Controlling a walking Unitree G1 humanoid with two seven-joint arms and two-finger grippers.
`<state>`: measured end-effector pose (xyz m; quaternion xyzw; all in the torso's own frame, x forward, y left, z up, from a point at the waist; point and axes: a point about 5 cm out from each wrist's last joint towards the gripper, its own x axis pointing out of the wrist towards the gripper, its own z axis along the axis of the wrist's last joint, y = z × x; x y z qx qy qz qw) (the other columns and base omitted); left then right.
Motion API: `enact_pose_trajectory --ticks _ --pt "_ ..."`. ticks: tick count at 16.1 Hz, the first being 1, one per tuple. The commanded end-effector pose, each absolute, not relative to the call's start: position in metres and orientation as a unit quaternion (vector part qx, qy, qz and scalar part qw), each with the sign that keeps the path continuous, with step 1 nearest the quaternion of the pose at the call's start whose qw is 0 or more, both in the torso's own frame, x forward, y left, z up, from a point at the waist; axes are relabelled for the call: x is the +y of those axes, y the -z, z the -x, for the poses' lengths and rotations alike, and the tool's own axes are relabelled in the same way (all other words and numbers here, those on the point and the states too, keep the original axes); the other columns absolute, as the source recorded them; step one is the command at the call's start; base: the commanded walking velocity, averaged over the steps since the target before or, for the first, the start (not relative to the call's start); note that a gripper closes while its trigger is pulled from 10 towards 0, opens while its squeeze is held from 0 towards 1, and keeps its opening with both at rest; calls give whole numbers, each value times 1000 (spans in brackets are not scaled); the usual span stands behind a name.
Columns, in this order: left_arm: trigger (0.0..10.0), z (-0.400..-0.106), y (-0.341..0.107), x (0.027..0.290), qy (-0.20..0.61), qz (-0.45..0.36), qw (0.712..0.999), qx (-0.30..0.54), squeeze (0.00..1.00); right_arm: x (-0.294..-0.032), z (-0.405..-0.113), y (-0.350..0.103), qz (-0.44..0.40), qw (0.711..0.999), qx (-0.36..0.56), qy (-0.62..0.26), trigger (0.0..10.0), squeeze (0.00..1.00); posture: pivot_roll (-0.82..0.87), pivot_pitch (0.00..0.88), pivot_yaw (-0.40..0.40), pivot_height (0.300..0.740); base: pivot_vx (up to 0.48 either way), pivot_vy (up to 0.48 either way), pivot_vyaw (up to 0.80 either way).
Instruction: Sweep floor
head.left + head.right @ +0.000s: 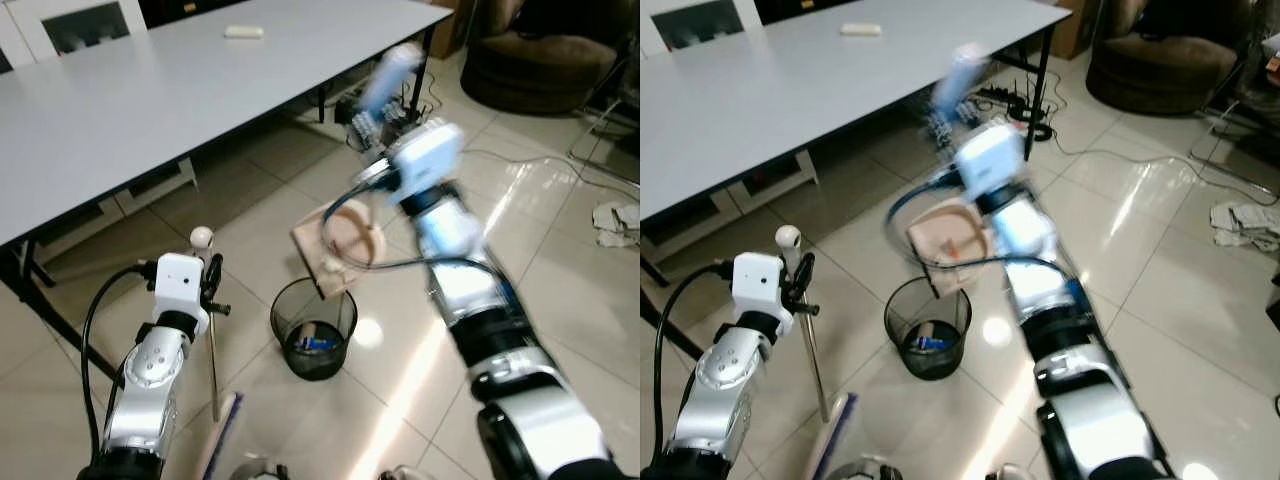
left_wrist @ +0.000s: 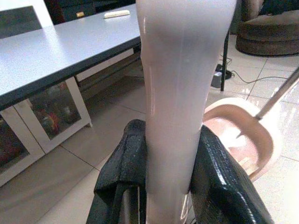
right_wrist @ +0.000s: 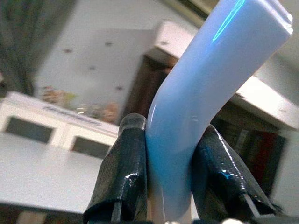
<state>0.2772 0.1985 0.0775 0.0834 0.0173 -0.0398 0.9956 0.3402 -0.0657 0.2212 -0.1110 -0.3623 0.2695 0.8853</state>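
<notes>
I've got the table along my left, tiled floor ahead, and the bin between my arms. My right gripper pinches the dustpan handle, raised and blurred; the pan hangs tilted just above the bin's far rim, its long axis running up toward that claw. My left gripper clamps the upright broom stick, brush end near my feet.

Long grey surface with a small white object on it, brown armchair beyond, cables on the tiled floor, crumpled paper far right.
</notes>
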Motion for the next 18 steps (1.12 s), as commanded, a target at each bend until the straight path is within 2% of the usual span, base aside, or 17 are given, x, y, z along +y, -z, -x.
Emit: enact_pose_trajectory --ticks 1,4,8,11,13,18 --pt "10000 -279 -86 199 42 -97 994 -1 0 -54 -335 -229 128 860 -397 -296 10000 0 8 64 30 740 0 0 0" --pt "10000 -279 -86 199 41 -98 994 -1 0 -39 -325 -215 156 840 -395 -337 10000 0 9 67 27 740 0 0 0" --pt "10000 -280 -86 198 42 -98 994 0 0 -38 -324 -220 190 827 -411 -332 10000 0 4 65 31 740 0 0 0" --pt "10000 -281 -85 197 44 -93 995 1 0 -65 -337 -267 94 872 -414 -242 10000 0 -12 60 39 740 0 0 0" --pt "10000 -280 -85 196 49 -90 995 2 0 -79 -334 -286 71 878 -420 -218 10000 0 -22 57 48 740 0 0 0" --pt "10000 -274 -97 205 33 -68 997 -3 0 -113 -317 -300 2 899 -413 -148 10000 0 -18 56 65 740 0 0 800"
